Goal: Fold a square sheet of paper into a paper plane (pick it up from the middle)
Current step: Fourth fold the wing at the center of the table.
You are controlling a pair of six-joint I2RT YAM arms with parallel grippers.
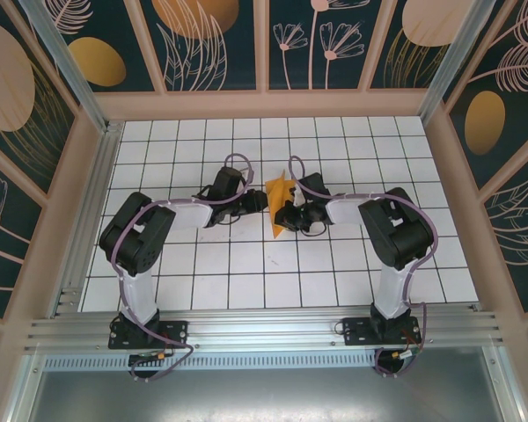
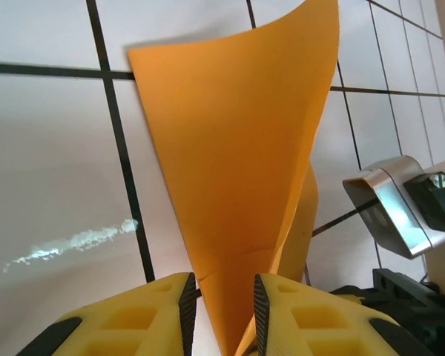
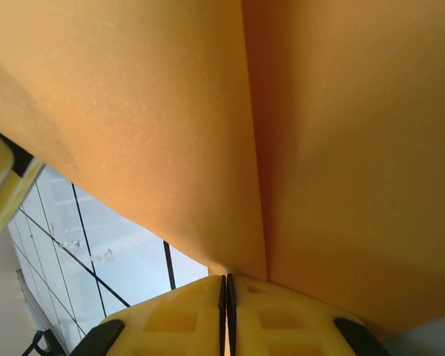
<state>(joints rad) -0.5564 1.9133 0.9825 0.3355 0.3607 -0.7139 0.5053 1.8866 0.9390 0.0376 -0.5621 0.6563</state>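
On the table (image 1: 246, 264), folded orange sheet (image 1: 275, 193), long axis near-far, tip nearward

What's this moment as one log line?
folded orange paper: between both grippers | left gripper: open, paper between jaws | right gripper: shut on paper

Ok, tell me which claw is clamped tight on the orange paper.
The right claw: its yellow fingers are pressed together on the crease of the orange paper. The left claw has its fingers standing apart, with the paper's tip passing between them.
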